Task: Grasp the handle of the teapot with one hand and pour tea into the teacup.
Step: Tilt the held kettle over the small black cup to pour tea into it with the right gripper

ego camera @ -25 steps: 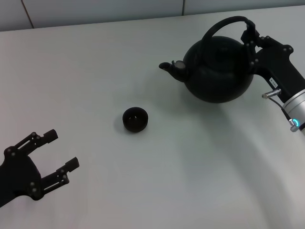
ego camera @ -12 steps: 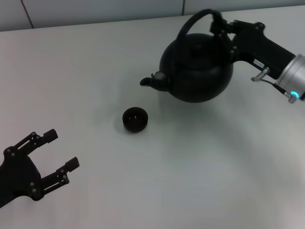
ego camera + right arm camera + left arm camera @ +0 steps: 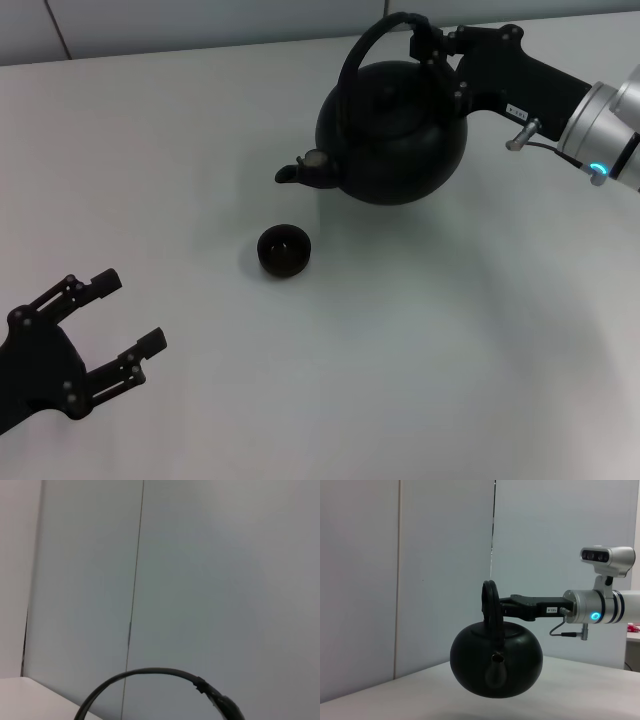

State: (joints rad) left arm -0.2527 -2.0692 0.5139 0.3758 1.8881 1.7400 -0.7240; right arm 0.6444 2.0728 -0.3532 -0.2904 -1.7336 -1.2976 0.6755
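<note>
Teapot, round matte black, hangs above the white table, right claw clamped on its arched handle; left-wrist view shows clearance; tiny black teacup below spout; left claw wide

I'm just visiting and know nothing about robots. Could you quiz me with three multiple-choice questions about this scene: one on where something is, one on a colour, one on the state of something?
1. Where is the teapot?
A. Standing on the table beside the cup
B. Held up in the air above the table
C. Lying on its side

2. What colour is the teacup?
A. White
B. Red
C. Black

3. What is the left tool doing?
A. Open and holding nothing
B. Gripping the teacup
C. Gripping the teapot's spout

Answers:
1. B: the left wrist view shows the table under the pot's base, with the right tool holding the handle.
2. C: the small cup is black on the white table.
3. A: its fingers are spread apart near the table's front left, away from the cup.
</note>
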